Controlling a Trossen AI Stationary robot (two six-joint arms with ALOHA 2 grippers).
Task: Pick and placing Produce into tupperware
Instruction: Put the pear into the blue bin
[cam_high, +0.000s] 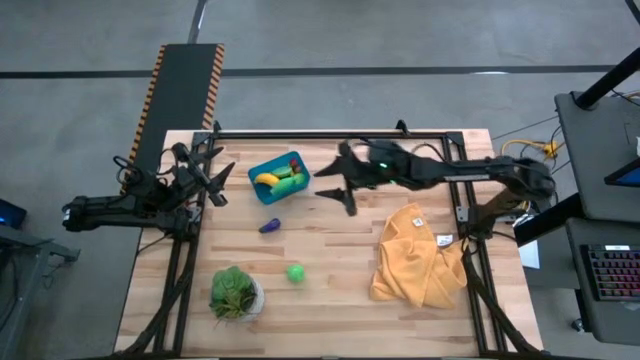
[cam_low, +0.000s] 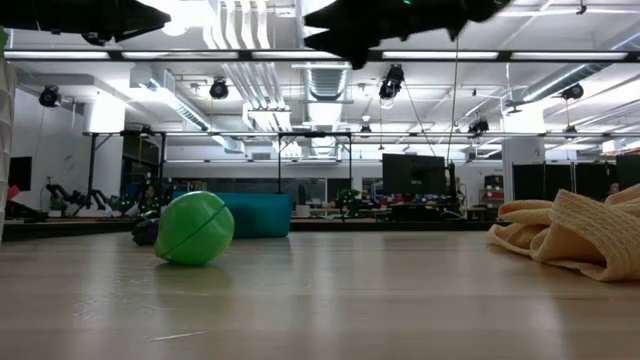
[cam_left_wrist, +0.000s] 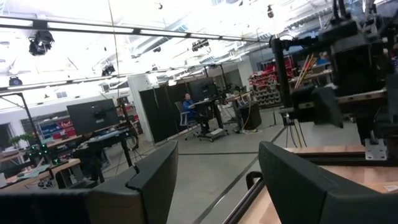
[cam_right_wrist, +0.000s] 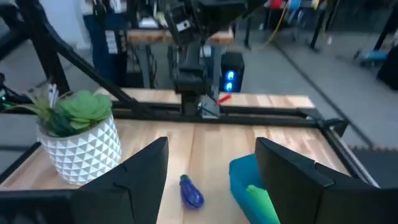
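Two arms hang over the bench (cam_high: 330, 300), and going left to right, the left gripper (cam_high: 212, 172) comes first: parked at the bench's left edge, jaws spread wide with nothing between them, plainly waiting its turn. Just beside it sits the one teal tupperware (cam_high: 281, 176), already holding a yellow banana (cam_high: 265, 180), green pieces (cam_high: 290, 176) and a bit of red. Two pieces of produce lie loose on the wood: one purple eggplant (cam_high: 269, 226) near the tub's front, and one green ball (cam_high: 295, 272) farther out. One potted plant (cam_high: 234, 292) stands at the near left corner, no part of the job. The right gripper (cam_high: 338, 185) hovers just to the right of the tub, above the surface, jaws apart and empty; its wrist camera looks down toward the eggplant (cam_right_wrist: 191, 191), so I'd guess that is its target. One mustard cloth (cam_high: 418, 260) lies crumpled on the right, well clear of everything.
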